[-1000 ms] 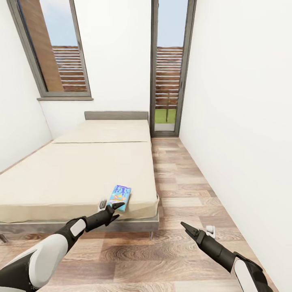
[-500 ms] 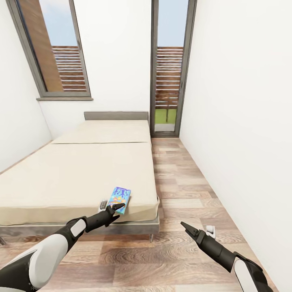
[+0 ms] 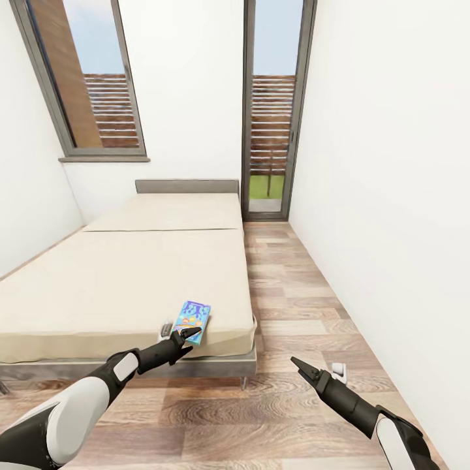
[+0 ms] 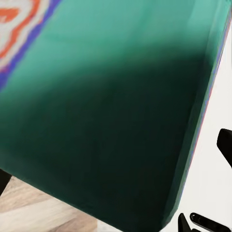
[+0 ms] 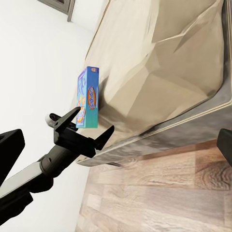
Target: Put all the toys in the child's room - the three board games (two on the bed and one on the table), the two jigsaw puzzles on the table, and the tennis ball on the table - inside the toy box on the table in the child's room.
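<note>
White walls and a wood-plank floor (image 3: 287, 307) enclose the child's room, with two tall grey-framed windows (image 3: 273, 108) at the far end. Along the left side stands the bed (image 3: 130, 274), its beige mattress in two parts and a low grey headboard (image 3: 187, 186) behind. One blue board game (image 3: 194, 318) lies flat on the mattress, close to the near right corner of the bed. The left gripper (image 3: 177, 337) is at the near edge of this box; in the head view its dark fingers (image 3: 189, 332) overlap the lower end of the box. In the right wrist view the same gripper (image 5: 82, 126) shows its two fingers spread apart like a fork, just beside the blue box (image 5: 87, 96), with nothing held between them; whether a fingertip really touches the box I cannot tell. The left wrist view is very close to a dark green printed surface (image 4: 111, 116) with an orange and blue pattern in one corner, too near to read. The right gripper (image 3: 313, 372) hangs over the floor, well apart from the bed, with a gap between its two dark fingers, so it seems open and holds nothing.
</note>
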Controlling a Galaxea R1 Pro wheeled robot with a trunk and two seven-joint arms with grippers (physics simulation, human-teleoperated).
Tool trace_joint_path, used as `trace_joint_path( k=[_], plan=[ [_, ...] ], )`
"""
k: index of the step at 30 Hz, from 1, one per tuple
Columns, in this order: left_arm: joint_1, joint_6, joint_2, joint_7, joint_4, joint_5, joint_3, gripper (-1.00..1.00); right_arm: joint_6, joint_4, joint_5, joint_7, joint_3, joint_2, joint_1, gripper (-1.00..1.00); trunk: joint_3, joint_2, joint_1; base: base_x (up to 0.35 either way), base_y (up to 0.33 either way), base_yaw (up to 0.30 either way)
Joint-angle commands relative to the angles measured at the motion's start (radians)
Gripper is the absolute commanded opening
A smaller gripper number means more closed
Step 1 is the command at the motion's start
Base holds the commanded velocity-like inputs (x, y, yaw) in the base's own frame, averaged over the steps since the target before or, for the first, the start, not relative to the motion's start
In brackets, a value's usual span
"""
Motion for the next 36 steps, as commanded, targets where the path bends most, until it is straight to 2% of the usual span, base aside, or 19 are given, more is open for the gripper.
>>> trace_joint_path(
  k=[1, 28, 29, 36],
  plan=[
    [0.000, 0.000, 0.000, 0.000, -0.001, 0.016, 0.007, 1.00, 0.006, 0.000, -0.004, 0.001, -0.001, 0.000, -0.001, 1.00, -0.001, 0.000, 0.000, 0.000, 0.000, 0.000],
    [0.005, 0.000, 0.002, -0.001, -0.001, 0.017, 0.008, 1.00, 0.006, 0.000, -0.004, 0.001, -0.001, 0.000, -0.001, 1.00, -0.001, 0.000, 0.000, 0.000, 0.000, 0.000],
    [0.005, 0.000, 0.002, -0.001, -0.001, 0.017, 0.008, -1.00, 0.006, 0.000, -0.004, 0.001, -0.001, 0.000, -0.001, 1.00, -0.001, 0.000, 0.000, 0.000, 0.000, 0.000],
    [0.005, 0.000, 0.002, -0.002, -0.001, 0.017, 0.008, -1.00, 0.006, 0.000, -0.004, 0.001, -0.001, 0.000, -0.001, 1.00, -0.001, 0.000, 0.000, 0.000, 0.000, 0.000]
  ],
)
